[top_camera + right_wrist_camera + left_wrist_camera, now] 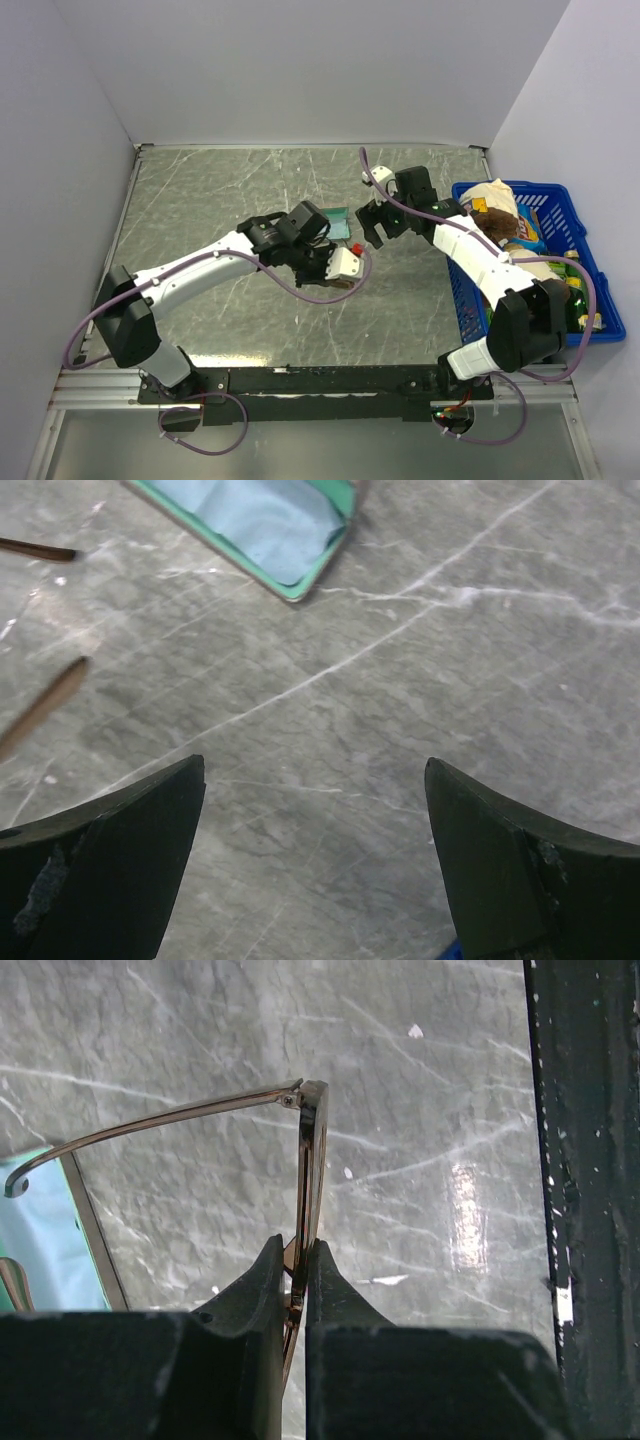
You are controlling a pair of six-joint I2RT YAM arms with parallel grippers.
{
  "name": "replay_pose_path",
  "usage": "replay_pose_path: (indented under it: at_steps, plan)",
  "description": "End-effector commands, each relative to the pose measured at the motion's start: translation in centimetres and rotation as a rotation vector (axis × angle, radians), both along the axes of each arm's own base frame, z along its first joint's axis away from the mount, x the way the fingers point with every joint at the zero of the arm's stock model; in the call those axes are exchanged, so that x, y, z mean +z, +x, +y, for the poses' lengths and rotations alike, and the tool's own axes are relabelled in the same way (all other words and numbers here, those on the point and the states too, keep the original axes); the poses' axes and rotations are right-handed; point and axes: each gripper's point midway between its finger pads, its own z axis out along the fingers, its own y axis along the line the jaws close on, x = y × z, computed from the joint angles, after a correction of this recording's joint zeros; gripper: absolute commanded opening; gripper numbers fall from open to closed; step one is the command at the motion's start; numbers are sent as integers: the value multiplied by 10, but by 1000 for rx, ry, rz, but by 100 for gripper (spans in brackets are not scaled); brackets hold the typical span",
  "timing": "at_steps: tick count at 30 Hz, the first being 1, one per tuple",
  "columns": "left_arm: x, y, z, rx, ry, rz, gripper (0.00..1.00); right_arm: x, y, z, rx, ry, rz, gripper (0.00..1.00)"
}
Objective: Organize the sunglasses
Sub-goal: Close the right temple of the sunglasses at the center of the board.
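Now, the table (200, 190) is the stage, with the basket (588, 245) parked out at 3 o'clock, well apart from the action, so it looks like no part of this step. Both arms meet near the middle. The right gripper (315, 765) hovers over bare marble with its jaws spread wide and nothing between them, likely waiting for a handover or a fold. The cloth (265, 515) lies flat at 11 o'clock in its view, on something green-edged that I can't identify.

Over to the left gripper (300, 1250): jaws pinched tight on the sunglasses (312, 1160), gripping the front frame by its thin edge. The pair sits mid-table in that grip, apparently raised off the surface. I'd judge it's held by the front so the temples stay free to be folded.

Seen edge-on, the front's long axis runs from the jaws up toward 12 o'clock. One temple (160, 1120) is unfolded, sweeping out to 9 o'clock, its curved tip near the cloth.
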Motion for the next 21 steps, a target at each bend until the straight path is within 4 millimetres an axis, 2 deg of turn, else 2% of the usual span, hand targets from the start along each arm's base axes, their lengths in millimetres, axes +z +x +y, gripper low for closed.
replay_pose_path:
  at_steps: [1,7,12,21]
  plan:
    - [21,4,-21,-30,-43,-39,4,4,-8,16,70,69,32,96]
    - [21,4,-33,-36,-38,-40,4,-6,-21,32,142,93,96,93]
    - [18,3,-40,-38,-32,-42,4,-9,-34,53,226,103,120,92]
    - [9,1,-45,-44,-17,-31,4,-14,-58,79,348,141,177,90]
